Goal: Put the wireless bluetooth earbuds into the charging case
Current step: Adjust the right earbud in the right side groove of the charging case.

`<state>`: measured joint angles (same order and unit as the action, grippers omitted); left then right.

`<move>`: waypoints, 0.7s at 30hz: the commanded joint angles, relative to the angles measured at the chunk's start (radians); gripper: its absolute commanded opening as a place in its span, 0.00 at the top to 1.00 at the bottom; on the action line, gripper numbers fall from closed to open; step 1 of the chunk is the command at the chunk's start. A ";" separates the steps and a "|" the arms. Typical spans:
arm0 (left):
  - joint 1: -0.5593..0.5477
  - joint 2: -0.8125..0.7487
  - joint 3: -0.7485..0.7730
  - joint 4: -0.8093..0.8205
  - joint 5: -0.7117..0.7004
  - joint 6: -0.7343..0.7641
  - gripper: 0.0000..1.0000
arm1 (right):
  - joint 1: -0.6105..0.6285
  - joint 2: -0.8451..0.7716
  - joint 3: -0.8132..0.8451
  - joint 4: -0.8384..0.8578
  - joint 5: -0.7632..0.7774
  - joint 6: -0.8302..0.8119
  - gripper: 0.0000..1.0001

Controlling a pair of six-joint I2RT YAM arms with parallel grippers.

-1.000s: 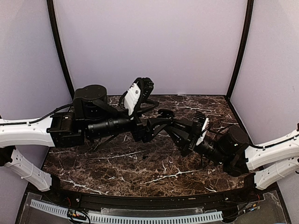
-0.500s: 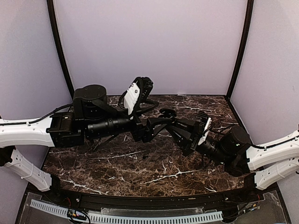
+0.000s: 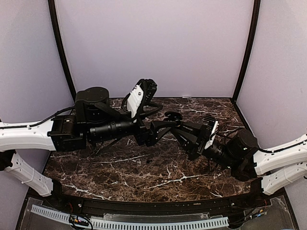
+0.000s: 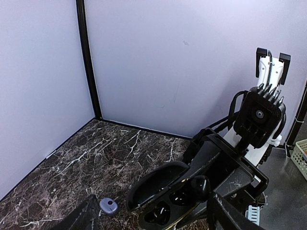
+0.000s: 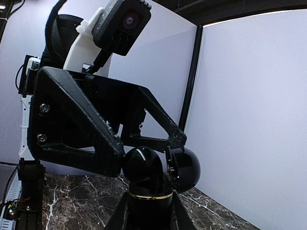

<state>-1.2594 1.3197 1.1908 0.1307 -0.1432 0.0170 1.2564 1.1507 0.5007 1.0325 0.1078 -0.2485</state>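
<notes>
The black charging case [image 5: 148, 191] with a gold ring stands open and is held off the table. Its lid [image 5: 186, 167] is hinged back. My right gripper [image 5: 147, 213] is shut on the case's base. A dark earbud [image 5: 142, 163] sits on top of the case at one well. In the left wrist view the earbud [image 4: 199, 184] sits over the right well and the other well [image 4: 160, 213] is bare. My left gripper [image 4: 153, 219] is open, with its fingers astride the case. A pale purple object [image 4: 109, 206] lies on the table. In the top view both grippers meet at the case [image 3: 171, 115].
The dark marble table [image 3: 144, 167] is ringed by pale purple walls with black corner posts [image 3: 61, 52]. Both arms cross the middle of the table [image 3: 110, 128]. A green basket [image 4: 300, 160] shows beyond the table's edge.
My right gripper has shifted slightly to the right with the case. My left arm has hardly moved.
</notes>
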 commanded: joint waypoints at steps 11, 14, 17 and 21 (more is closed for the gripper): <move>0.036 -0.033 -0.010 -0.002 -0.072 -0.012 0.25 | 0.009 -0.040 -0.020 0.097 -0.103 0.022 1.00; 0.035 -0.040 -0.018 0.005 -0.066 -0.012 0.25 | 0.008 -0.040 -0.023 0.099 -0.094 0.027 1.00; 0.036 -0.055 -0.032 0.028 -0.028 -0.012 0.25 | 0.005 -0.048 -0.033 0.099 -0.092 0.017 1.00; 0.035 -0.108 -0.072 0.075 0.091 0.002 0.24 | -0.017 -0.083 -0.059 0.099 -0.124 0.020 1.00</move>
<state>-1.2278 1.2961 1.1683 0.1398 -0.1635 0.0109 1.2556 1.1133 0.4671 1.0645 0.0219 -0.2340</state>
